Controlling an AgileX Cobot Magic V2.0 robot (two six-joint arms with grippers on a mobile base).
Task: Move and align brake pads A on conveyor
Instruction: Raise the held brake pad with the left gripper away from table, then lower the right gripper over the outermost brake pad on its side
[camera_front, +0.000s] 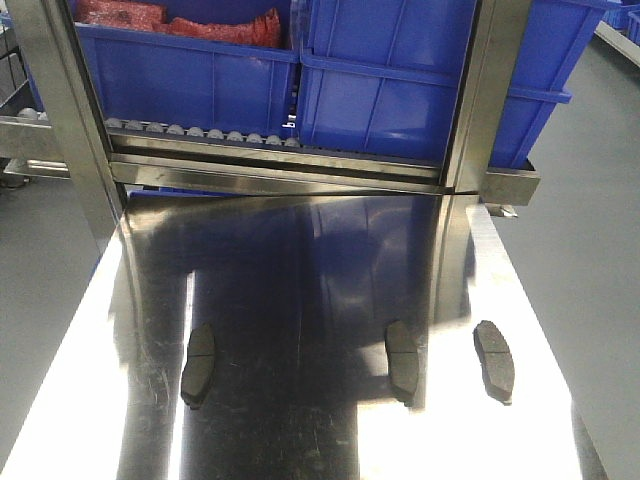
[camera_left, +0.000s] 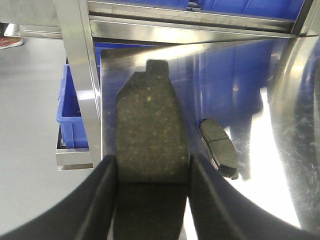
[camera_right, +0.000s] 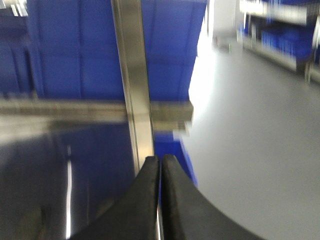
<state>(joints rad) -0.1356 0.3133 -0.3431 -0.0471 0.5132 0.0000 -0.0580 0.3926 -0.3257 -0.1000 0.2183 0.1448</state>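
Three brake pads lie apart on the shiny steel table top (camera_front: 300, 290): one at the left (camera_front: 199, 365), one in the middle (camera_front: 402, 360), one at the right (camera_front: 494, 359). No gripper shows in the front view. In the left wrist view, my left gripper (camera_left: 152, 162) is shut on another dark grey brake pad (camera_left: 150, 115), which sticks out forward between the fingers. A pad with a groove across it (camera_left: 218, 147) lies on the steel just to its right. My right gripper (camera_right: 161, 159) is shut with nothing in it; its view is blurred. The conveyor is out of view.
Blue plastic bins (camera_front: 400, 90) stand on a roller rack (camera_front: 200, 133) behind the table, between steel uprights (camera_front: 485, 90). One bin holds red items (camera_front: 180, 18). Another blue crate (camera_left: 72, 115) sits low beside the left upright. Grey floor (camera_front: 590, 260) borders the table's right edge.
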